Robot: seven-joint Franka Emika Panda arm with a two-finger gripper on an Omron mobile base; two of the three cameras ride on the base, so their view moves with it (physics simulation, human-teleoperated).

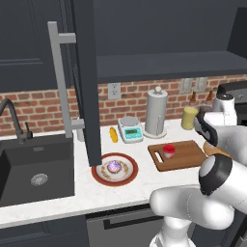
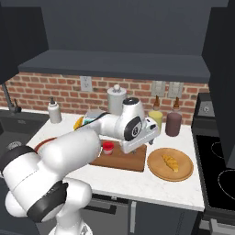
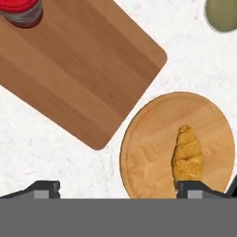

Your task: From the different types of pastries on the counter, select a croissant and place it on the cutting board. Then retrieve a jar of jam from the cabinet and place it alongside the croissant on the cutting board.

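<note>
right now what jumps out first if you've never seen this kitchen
The golden-orange croissant lies on the round tan wooden plate, not on the rectangular brown wooden cutting board beside it. The small red-lidded jar of jam already stands on that board. The white arm's gripper hangs open above both.

Brick-backed kitchen corner

A red brick wall (image 1: 34, 103) with white outlets (image 1: 114, 90) runs behind; a dark shelf (image 2: 114, 64) hangs above, and a black stove (image 2: 219, 174) sits at right.
</note>
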